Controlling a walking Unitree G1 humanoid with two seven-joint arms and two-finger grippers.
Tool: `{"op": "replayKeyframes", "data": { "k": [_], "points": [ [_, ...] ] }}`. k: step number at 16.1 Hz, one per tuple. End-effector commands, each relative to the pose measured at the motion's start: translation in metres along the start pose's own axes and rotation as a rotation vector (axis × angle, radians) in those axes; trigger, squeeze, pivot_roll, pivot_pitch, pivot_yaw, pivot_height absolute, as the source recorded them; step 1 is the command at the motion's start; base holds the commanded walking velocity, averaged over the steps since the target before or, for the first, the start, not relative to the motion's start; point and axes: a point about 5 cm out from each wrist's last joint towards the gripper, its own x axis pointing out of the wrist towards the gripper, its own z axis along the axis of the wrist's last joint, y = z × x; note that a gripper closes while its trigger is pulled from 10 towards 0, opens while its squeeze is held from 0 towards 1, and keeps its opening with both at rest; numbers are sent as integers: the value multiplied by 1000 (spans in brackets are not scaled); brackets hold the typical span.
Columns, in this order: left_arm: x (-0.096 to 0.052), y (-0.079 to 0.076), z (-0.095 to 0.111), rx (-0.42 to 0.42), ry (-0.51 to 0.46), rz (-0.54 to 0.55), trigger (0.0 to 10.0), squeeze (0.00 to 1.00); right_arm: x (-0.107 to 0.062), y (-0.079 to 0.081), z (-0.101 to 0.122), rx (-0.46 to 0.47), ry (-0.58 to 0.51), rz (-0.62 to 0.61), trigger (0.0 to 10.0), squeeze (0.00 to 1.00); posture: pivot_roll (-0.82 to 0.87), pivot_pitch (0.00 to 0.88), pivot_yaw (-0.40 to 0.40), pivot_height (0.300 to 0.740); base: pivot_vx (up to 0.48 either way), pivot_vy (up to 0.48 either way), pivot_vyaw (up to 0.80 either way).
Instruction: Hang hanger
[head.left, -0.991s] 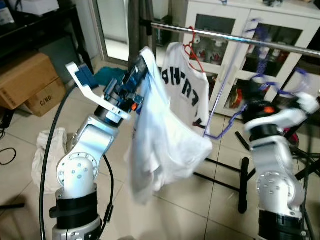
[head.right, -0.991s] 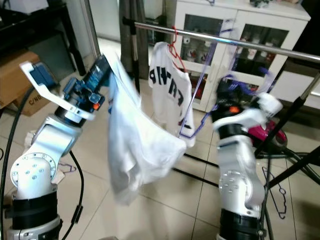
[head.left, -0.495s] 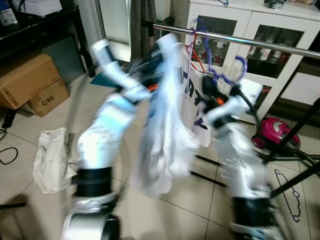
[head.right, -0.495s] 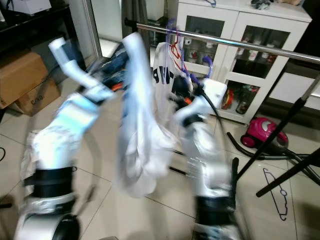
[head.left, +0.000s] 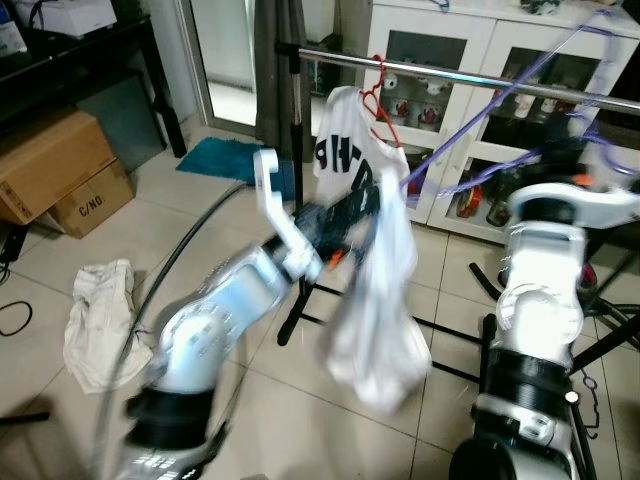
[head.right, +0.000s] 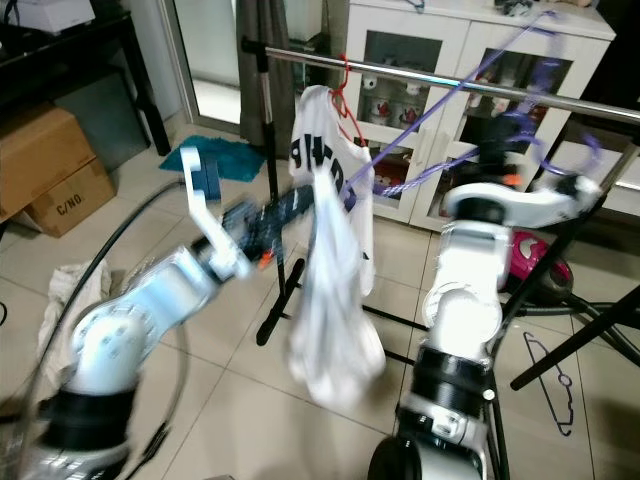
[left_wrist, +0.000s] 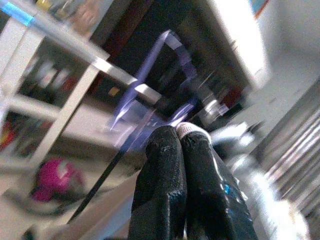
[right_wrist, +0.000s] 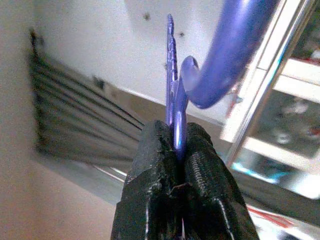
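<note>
A purple hanger (head.left: 480, 115) slants up from a white garment (head.left: 385, 300) toward the metal rail (head.left: 450, 75). My right gripper (right_wrist: 175, 150) is shut on the hanger's neck just below its hook, held high on the right near the rail. My left gripper (left_wrist: 179, 135) is shut on the white garment's upper edge, about chest height in the middle. The garment hangs in a limp bunch below it. The hanger's lower end meets the garment's top. A white printed T-shirt (head.left: 345, 150) on a red hanger (head.left: 380, 95) hangs on the rail.
A white glass-door cabinet (head.left: 470, 40) stands behind the rail. The rack's black legs (head.left: 295, 300) spread over the tiled floor. Cardboard boxes (head.left: 55, 165) and a crumpled white cloth (head.left: 100, 310) lie to the left. A pink vacuum (head.right: 535, 270) and a loose hanger (head.right: 545, 370) are on the right.
My left arm has swung lower and to the right, carrying the white garment with it. My right arm has lifted the purple hanger up toward the rail. The frames are motion-blurred.
</note>
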Motion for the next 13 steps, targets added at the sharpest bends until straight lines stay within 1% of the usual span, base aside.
{"op": "replayKeyframes", "data": {
  "k": [1,2,3,4,5,6,7,8,9,10,11,12,13],
  "points": [
    [-5,3,1,35,15,13,0,0,6,12,-5,96,8,61,0,0,93,0,20,740,0,0,0],
    [-12,12,4,71,8,74,0,0,7,16,-4,21,48,110,0,0,94,0,16,740,0,0,0],
    [-15,16,7,86,1,103,0,0,7,17,-5,-19,71,129,0,0,94,0,16,740,0,0,0],
    [-27,24,18,106,-39,162,0,0,4,16,-5,-272,149,179,0,0,90,0,14,740,0,0,0],
    [-30,25,19,112,-42,167,0,0,3,13,-5,-319,166,175,0,0,90,0,14,740,0,0,0],
    [-38,24,21,121,-33,162,0,0,-2,8,-2,-527,210,211,0,0,89,0,11,740,0,0,0],
    [-42,25,20,129,-26,169,0,0,-6,3,-2,-632,252,225,0,0,89,0,11,740,0,0,0],
    [-49,32,19,154,-18,242,0,0,-17,-5,0,-750,341,225,0,0,88,0,3,740,0,0,0],
    [-54,40,18,176,-10,340,0,0,-28,-10,1,-810,417,199,2980,0,96,0,-14,740,0,0,0],
    [-60,50,13,212,51,457,0,0,-43,-17,-1,-888,547,174,10000,0,99,0,-17,740,0,0,0],
    [-63,52,11,218,67,490,4549,0,-51,-20,-2,-916,595,161,10000,0,97,0,-15,740,0,0,0],
    [-67,52,9,254,91,526,9294,0,-65,-27,-6,-993,686,129,10000,0,91,0,-14,740,0,0,0],
    [-72,55,8,349,88,625,10000,0,-84,-40,-6,-1122,753,95,10000,0,94,0,-12,740,0,0,-506]
  ]
}}
